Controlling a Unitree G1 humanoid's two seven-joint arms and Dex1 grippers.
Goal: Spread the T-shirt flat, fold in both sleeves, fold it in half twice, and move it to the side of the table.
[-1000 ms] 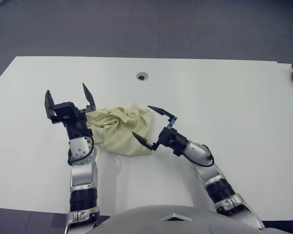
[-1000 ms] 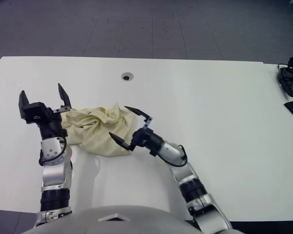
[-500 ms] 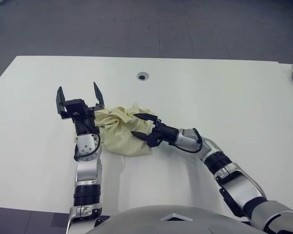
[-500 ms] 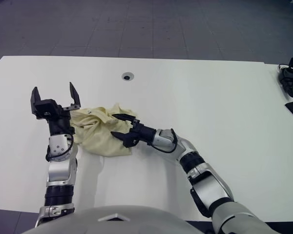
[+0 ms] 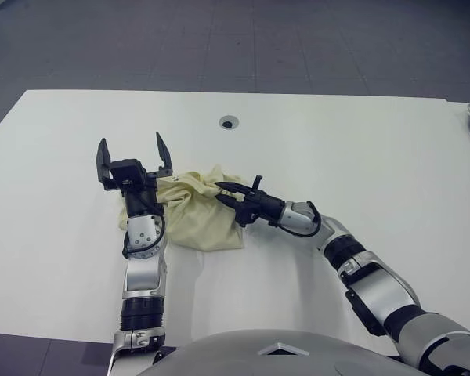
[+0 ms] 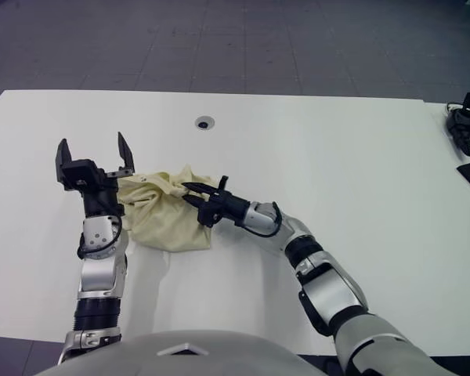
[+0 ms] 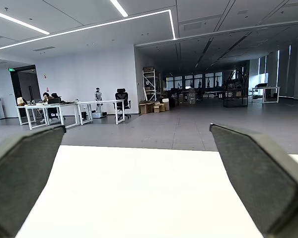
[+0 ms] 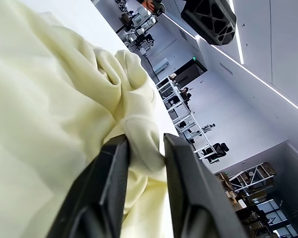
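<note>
The pale yellow T-shirt (image 5: 194, 215) lies crumpled in a heap on the white table (image 5: 360, 149), left of centre. My right gripper (image 5: 229, 195) lies low at the heap's right upper edge, nearly shut around a fold of the T-shirt. In the right wrist view, a bunched fold of cloth (image 8: 141, 141) lies between its two dark fingers (image 8: 107, 188). My left gripper (image 5: 132, 149) stands open above the heap's left edge, fingers pointing up and holding nothing. The left wrist view has its two fingers (image 7: 25, 168) wide apart, with bare table beyond.
A round cable hole (image 5: 229, 122) sits in the table behind the shirt. A black cabled object (image 6: 462, 121) lies at the table's far right edge. Bare tabletop spreads to the right, the left and the front.
My right gripper swung in from beside the heap and went from wide open to nearly shut around a fold. My left gripper shifted a little right toward the shirt and stayed open.
</note>
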